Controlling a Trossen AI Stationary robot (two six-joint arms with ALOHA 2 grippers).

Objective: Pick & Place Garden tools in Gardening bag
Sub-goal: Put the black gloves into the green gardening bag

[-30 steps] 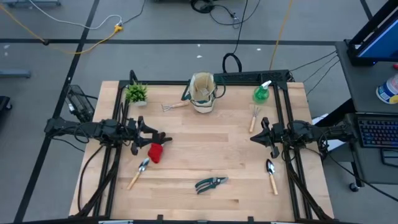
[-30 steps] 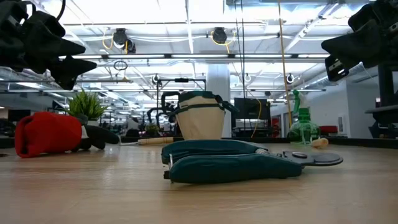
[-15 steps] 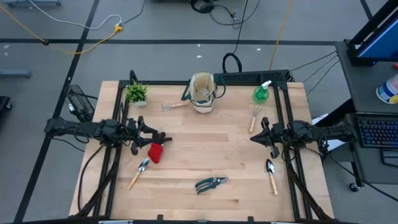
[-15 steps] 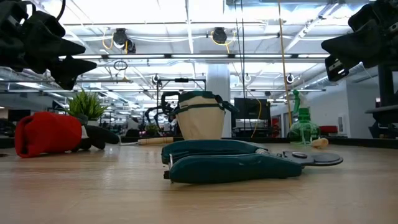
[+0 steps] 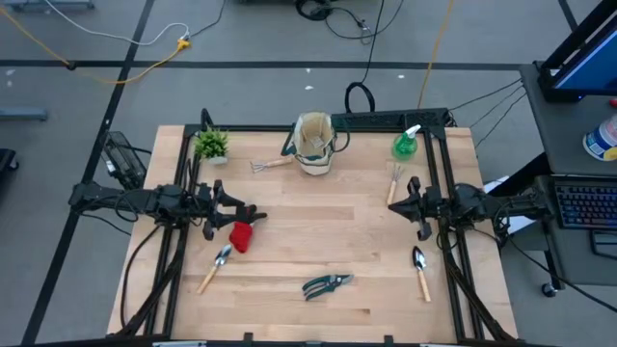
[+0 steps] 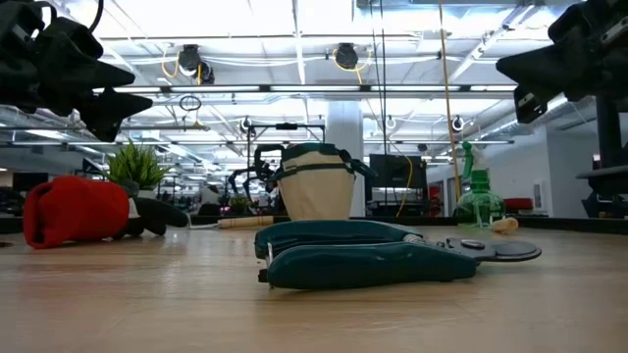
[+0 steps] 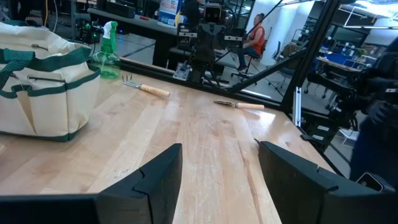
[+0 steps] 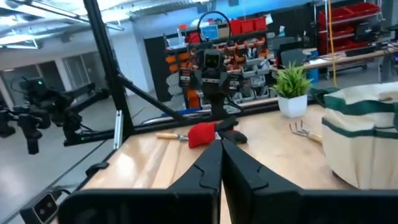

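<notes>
**Tools spread out, bag waiting at twelve o'clock**

The bag [image 5: 314, 143] stands upright at twelve o'clock on the counter [image 5: 318, 226], mouth open to the top, so tools can be dropped in from above. Nothing shows inside it yet, and by the look of things every tool still has to go in.

The tools lie flat around it. A small rake [image 5: 269, 164] lies just beside the bag toward ten o'clock, and a fork [image 5: 394, 182] lies near two o'clock below the green spray bottle [image 5: 406, 144], which stands at the counter's far right corner. The red glove [image 5: 241, 235] sits around eight o'clock, with one trowel [image 5: 214, 267] beyond it toward seven. The shears [image 5: 327, 283] lie at six o'clock, and a second trowel [image 5: 420, 270] lies at four.

The left claw [image 5: 253, 215] hovers at nine o'clock, right next to the glove, its fingers spread wide in the left wrist view; I judge the glove its likeliest first pick. The right claw [image 5: 393, 211] hangs at three o'clock between the fork and the second trowel, fingers pressed together.

A potted plant [image 5: 211, 145] stands at eleven o'clock, apart from the bag and no part of the job. The rake lies between them, so a reach for it should mind both. The bag's handles may snag a long tool on the way in.
</notes>
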